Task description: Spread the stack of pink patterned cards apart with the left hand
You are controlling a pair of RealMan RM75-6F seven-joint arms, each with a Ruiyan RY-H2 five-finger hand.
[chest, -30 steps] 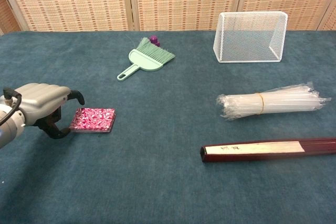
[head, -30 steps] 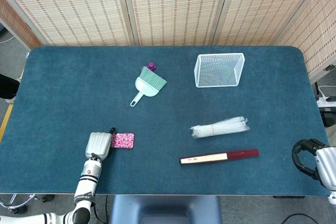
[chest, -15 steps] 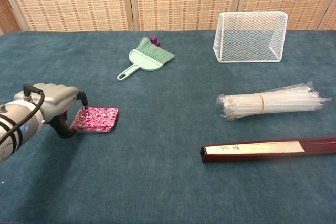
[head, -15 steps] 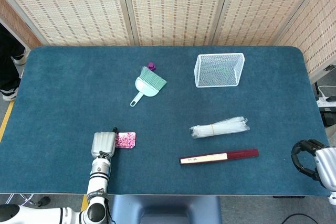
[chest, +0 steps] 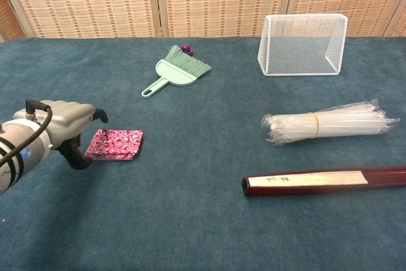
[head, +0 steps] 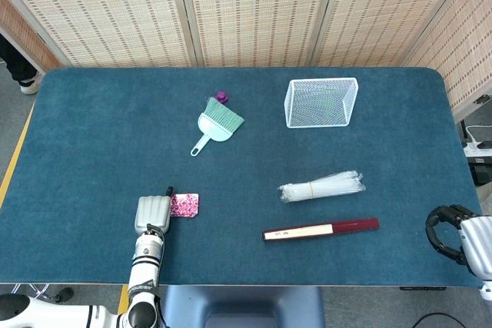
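The stack of pink patterned cards (head: 184,204) (chest: 115,144) lies flat on the blue table, near its front left, slightly skewed. My left hand (head: 152,213) (chest: 63,125) sits just left of the stack with its fingers curved. One dark fingertip (chest: 101,117) hovers over the stack's left end, and the thumb (chest: 79,160) is down by its left edge. Nothing is held in this hand. My right hand (head: 453,232) rests off the table's front right corner, fingers curled in on nothing; the chest view does not show it.
A green hand brush (head: 215,124) (chest: 174,73) lies at mid-table and a white wire basket (head: 321,102) (chest: 303,44) at the back right. A bundle of clear straws (head: 320,187) (chest: 327,123) and a dark red closed fan (head: 320,229) (chest: 323,181) lie right of the cards.
My left hand moved right against the stack and nudged the cards slightly right and askew. Since half a second ago, its fingertip has risen off the cards. The right hand stayed put.
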